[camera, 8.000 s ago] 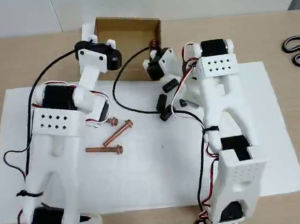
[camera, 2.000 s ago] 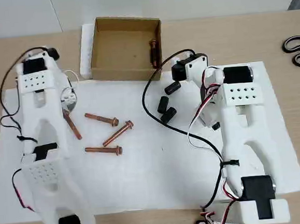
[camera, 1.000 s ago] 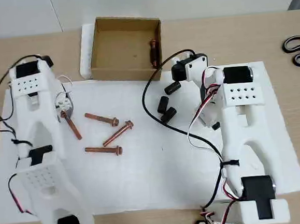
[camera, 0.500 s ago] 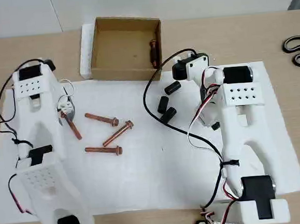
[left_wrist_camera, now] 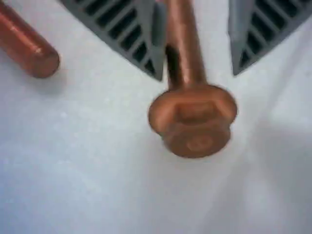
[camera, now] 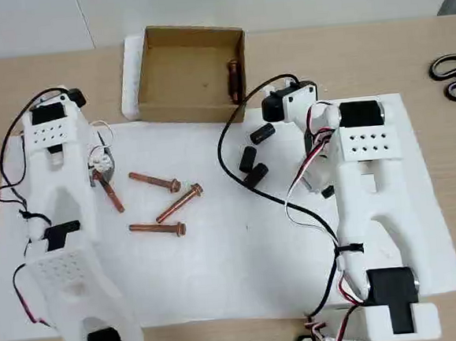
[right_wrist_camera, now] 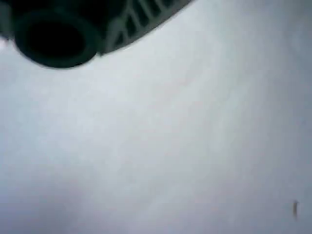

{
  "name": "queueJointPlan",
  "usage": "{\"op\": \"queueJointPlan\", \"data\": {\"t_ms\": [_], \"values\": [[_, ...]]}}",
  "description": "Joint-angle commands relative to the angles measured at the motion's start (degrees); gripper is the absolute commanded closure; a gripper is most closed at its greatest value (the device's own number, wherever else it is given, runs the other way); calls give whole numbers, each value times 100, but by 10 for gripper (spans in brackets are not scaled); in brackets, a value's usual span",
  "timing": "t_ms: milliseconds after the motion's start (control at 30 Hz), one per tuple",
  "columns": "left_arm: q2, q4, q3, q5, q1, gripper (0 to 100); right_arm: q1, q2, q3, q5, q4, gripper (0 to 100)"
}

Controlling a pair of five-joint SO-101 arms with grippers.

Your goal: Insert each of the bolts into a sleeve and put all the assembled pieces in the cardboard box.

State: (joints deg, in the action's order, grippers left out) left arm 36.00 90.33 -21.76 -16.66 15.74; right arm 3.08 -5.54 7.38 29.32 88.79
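Note:
A copper bolt (camera: 110, 193) lies on the white paper (camera: 236, 272) with my left gripper (camera: 99, 174) low over it. In the left wrist view its hex head (left_wrist_camera: 192, 119) faces the camera. One finger (left_wrist_camera: 131, 34) touches the shank and the other finger (left_wrist_camera: 258, 29) stands a little off it. Three more bolts (camera: 154, 181) (camera: 179, 202) (camera: 158, 228) lie to the right. Three black sleeves (camera: 261, 133) (camera: 247, 159) (camera: 256, 174) lie mid-paper. My right gripper (camera: 275, 119) holds a fourth sleeve. The cardboard box (camera: 177, 110) holds one assembled piece (camera: 235, 77).
Black cables (camera: 226, 151) loop over the paper beside the sleeves. Scissors (camera: 451, 74) lie on the wooden table at the far right. A white block (camera: 131, 75) stands against the box's left side. Bare paper stretches across the front half.
Eight seconds ago both grippers were closer together over the paper; both have moved apart since. Over the last second the left arm shifted slightly while the bolt under it stayed put. The right arm kept still.

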Motion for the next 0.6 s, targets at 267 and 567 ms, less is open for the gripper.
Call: {"op": "queueJointPlan", "data": {"t_ms": [267,567], "values": [[264,-176,-40,26,-9,916,4,-295,-26,-62,-4,991],[255,-53,-66,44,-18,994,4,-295,-26,-62,-4,991]]}}
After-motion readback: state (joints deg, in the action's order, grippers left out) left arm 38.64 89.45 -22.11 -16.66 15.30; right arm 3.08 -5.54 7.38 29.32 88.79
